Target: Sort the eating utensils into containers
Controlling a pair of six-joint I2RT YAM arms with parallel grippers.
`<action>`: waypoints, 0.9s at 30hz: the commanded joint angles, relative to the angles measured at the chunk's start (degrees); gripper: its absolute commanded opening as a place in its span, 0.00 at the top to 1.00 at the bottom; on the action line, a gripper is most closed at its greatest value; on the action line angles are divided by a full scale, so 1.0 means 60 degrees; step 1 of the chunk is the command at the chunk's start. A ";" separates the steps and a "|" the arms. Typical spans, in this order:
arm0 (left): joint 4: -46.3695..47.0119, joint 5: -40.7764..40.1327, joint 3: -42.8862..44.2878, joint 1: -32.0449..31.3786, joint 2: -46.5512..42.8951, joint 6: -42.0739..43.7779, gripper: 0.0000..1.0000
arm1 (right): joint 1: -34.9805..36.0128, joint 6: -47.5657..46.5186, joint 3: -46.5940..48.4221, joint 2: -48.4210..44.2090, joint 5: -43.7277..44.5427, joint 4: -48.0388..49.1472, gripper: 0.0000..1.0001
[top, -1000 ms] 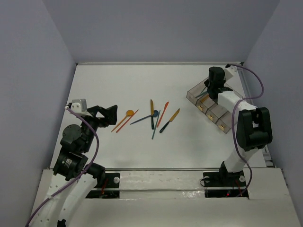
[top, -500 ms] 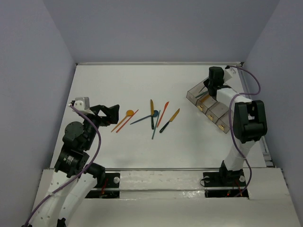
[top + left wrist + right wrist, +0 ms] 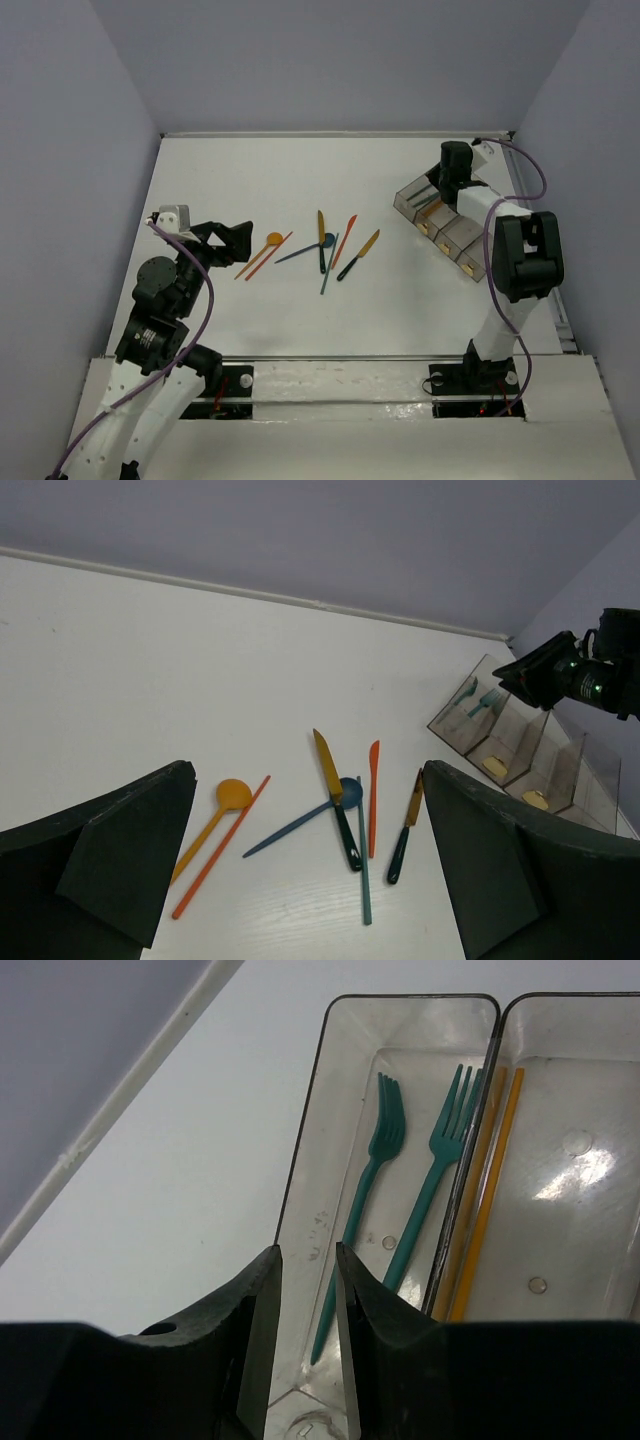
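Note:
Several eating utensils lie loose mid-table: an orange spoon [image 3: 268,242] [image 3: 225,800], an orange stick [image 3: 222,845], a blue spoon [image 3: 300,823], two dark-handled knives [image 3: 335,795] [image 3: 405,825], a red knife [image 3: 373,795] and a teal stick [image 3: 363,860]. The clear containers [image 3: 445,225] [image 3: 410,998] stand at the right. Two teal forks [image 3: 365,1195] [image 3: 425,1195] lie in the end bin, and yellow-orange sticks [image 3: 480,1210] lie in the bin beside it. My right gripper [image 3: 440,195] [image 3: 308,1255] hovers over the end bin, jaws slightly apart and empty. My left gripper [image 3: 237,240] [image 3: 305,770] is wide open, left of the loose pile.
The table's back edge meets the grey wall [image 3: 250,590] behind the utensils. Small yellow patches [image 3: 495,767] sit on the front faces of the bins. The right arm [image 3: 525,260] reaches along the row of bins.
The right gripper's jaws have parted a little over the end bin. The left arm shifted slightly a second ago and has been still since.

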 commanded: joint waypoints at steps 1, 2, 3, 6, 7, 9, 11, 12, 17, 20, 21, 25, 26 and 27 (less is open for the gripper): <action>0.0534 0.0096 -0.0040 0.0030 -0.0071 0.0103 0.01 | 0.0265 -0.0617 -0.0091 -0.1037 -0.0729 0.0418 0.65; 0.0534 0.0111 -0.0025 0.0030 -0.0071 0.0103 0.01 | 0.0514 -0.0822 -0.0208 -0.1228 -0.0715 0.0476 0.65; 0.0534 0.0126 -0.0040 0.0030 -0.0057 0.0118 0.01 | 0.1140 -0.1244 -0.0470 -0.1607 -0.0657 0.0477 0.65; 0.0490 0.0111 -0.0040 0.0030 -0.0013 0.0118 0.01 | 0.2720 -0.1715 -0.1288 -0.2368 -0.0539 0.0462 0.66; 0.0490 0.0126 -0.0040 0.0030 -0.0013 0.0118 0.01 | 0.3149 -0.1746 -0.1525 -0.2503 -0.0539 0.0462 0.66; 0.0519 0.0169 -0.0025 0.0030 0.0031 0.0118 0.01 | 0.3954 -0.1659 -0.1921 -0.2665 -0.0554 0.0317 0.68; 0.0533 0.0185 -0.0040 0.0030 0.0031 0.0118 0.01 | 0.5185 -0.1659 -0.2259 -0.2593 -0.0466 0.0141 0.68; 0.0534 0.0213 -0.0040 0.0030 0.0031 0.0132 0.01 | 0.5566 -0.1702 -0.2245 -0.2476 -0.0408 -0.0223 0.69; 0.0563 0.0258 -0.0054 0.0030 0.0017 0.0118 0.01 | 0.7339 -0.1907 -0.1236 -0.1495 0.0339 -0.1762 0.72; 0.0548 0.0228 -0.0055 0.0030 -0.0027 0.0132 0.01 | 0.7561 -0.1981 -0.0928 -0.0953 0.0501 -0.2203 0.74; 0.0534 0.0243 -0.0055 0.0030 -0.0027 0.0132 0.01 | 0.7562 -0.2010 -0.0695 -0.0821 0.0501 -0.2378 0.74; 0.0563 0.0272 -0.0055 0.0030 -0.0013 0.0118 0.01 | 0.7781 -0.2127 -0.0064 -0.0147 0.0134 -0.2877 0.74; 0.0563 0.0287 -0.0055 0.0030 -0.0027 0.0132 0.01 | 0.7782 -0.2142 0.0068 -0.0059 0.0164 -0.3081 0.74; 0.0563 0.0287 -0.0055 0.0030 -0.0042 0.0132 0.01 | 0.7782 -0.2171 0.0272 0.0044 0.0164 -0.3155 0.74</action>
